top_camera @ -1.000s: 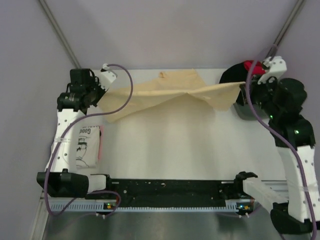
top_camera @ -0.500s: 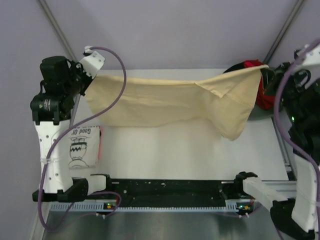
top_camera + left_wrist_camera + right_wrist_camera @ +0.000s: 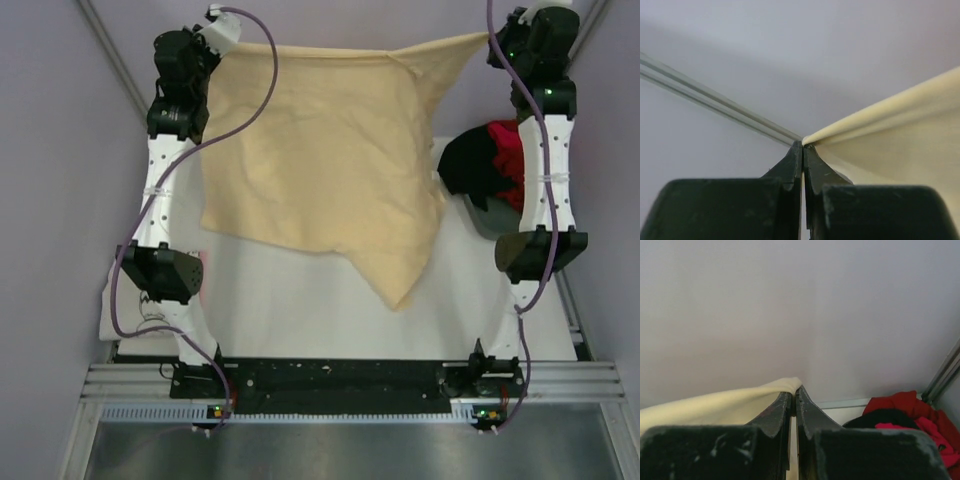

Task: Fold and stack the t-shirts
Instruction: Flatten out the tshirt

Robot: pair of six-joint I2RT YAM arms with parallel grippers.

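Holds up a pale yellow t-shirt (image 3: 320, 160) between 2 raised arms, high over the far edge of the tabletop (image 3: 300, 300). Pinches 1 top corner of it in the left end effector (image 3: 207, 45), above the far left corner of the tabletop. Pinches the other top corner in the right end effector (image 3: 492, 47), above the far right corner. Stretches the upper hem nearly straight from 1 grip to the other, with a slight crease just short of the right grip. Lets the rest hang as a broad sheet toward the near edge, ending in a point on its right half, over the middle of the tabletop; cannot tell whether that point touches the surface.

Shows, through the left wrist camera, both dark fingers (image 3: 790, 165) closed tight on a thin fold of yellow cloth, with the cloth fanning off to the right. Shows much the same through the right wrist camera: fingers (image 3: 775, 412) shut on a yellow edge that trails off to the left.

Finds a black t-shirt (image 3: 468, 165) and a red t-shirt (image 3: 512, 160) bunched in 1 heap at the right edge of the tabletop, toward the far right corner, touching each other, black on the left and red on the right. Places that heap, seen from above, just beside the right margin of the hanging sheet.
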